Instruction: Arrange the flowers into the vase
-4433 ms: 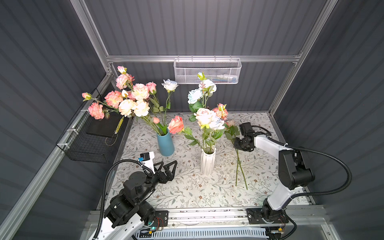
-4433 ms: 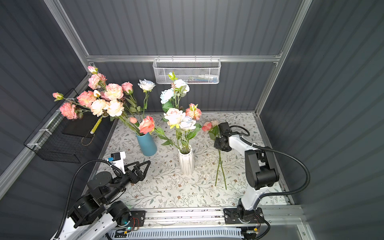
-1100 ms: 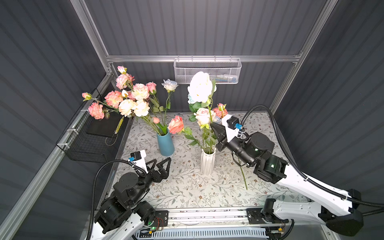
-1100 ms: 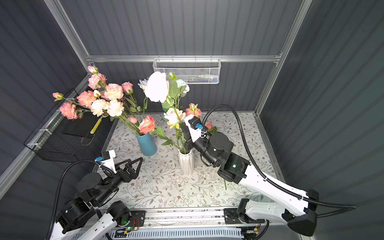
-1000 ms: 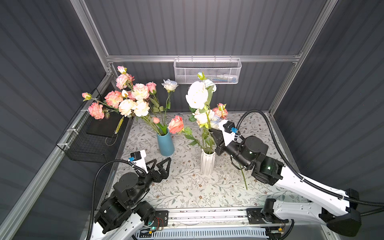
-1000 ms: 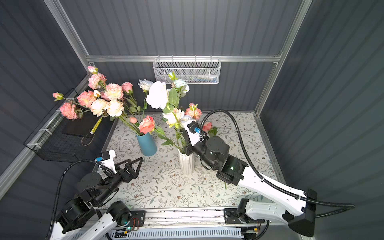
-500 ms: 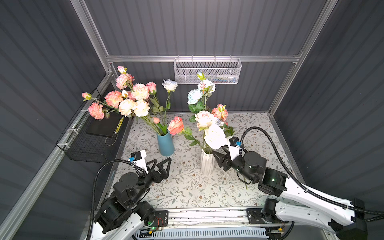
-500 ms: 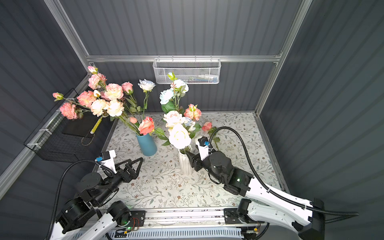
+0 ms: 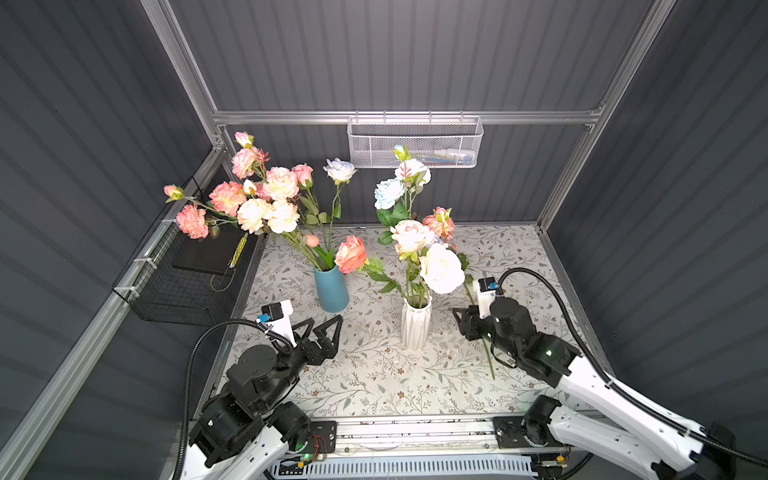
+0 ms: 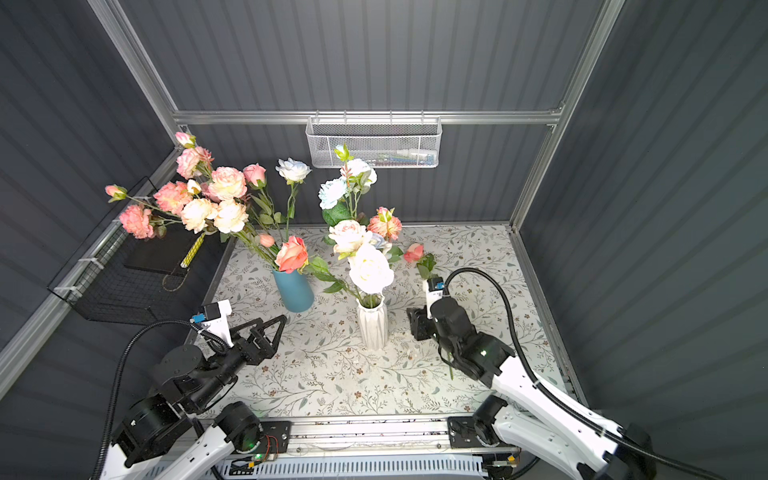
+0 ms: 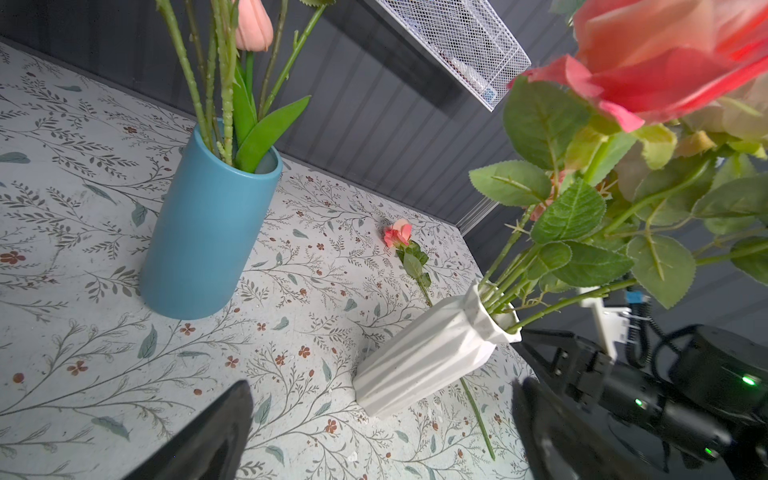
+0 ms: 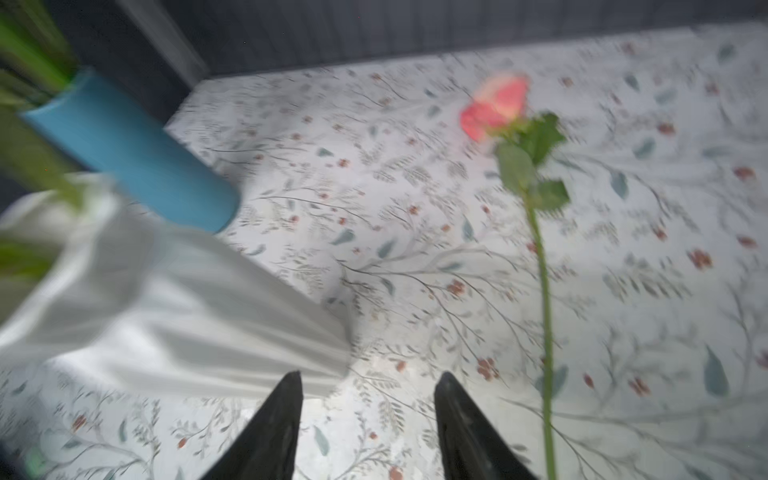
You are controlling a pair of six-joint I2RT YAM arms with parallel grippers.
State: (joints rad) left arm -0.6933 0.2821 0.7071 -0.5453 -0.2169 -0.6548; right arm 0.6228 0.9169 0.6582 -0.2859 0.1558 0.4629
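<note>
Grey slatted walls, a leafy printed tablecloth [image 9: 374, 386], and two vases standing upright. The right gripper [image 12: 370, 376] is moving well above the cloth, jaws apart with nothing between them. The white vase [image 12: 166, 299] is just off one jaw, and the loose pink rose [image 12: 544, 291] lies flat on the cloth just beyond the other. The left gripper [image 9: 324, 322] hovers with jaws spread wide and empty, the blue vase [image 9: 331, 289] ahead of them. Most of the flowers [image 9: 409, 237] are in the vases; that one rose looks like the job left.

Now the danger! The white vase is narrow, looks top-heavy and is crammed with stems, so a sideways swing of the jaw nearest it could tip it. The rose's stem is thin and flush on the cloth: close too high and the jaws miss, too low and they snag fabric. Threading another stem in could also shove the big white rose [image 9: 441, 268] out.
</note>
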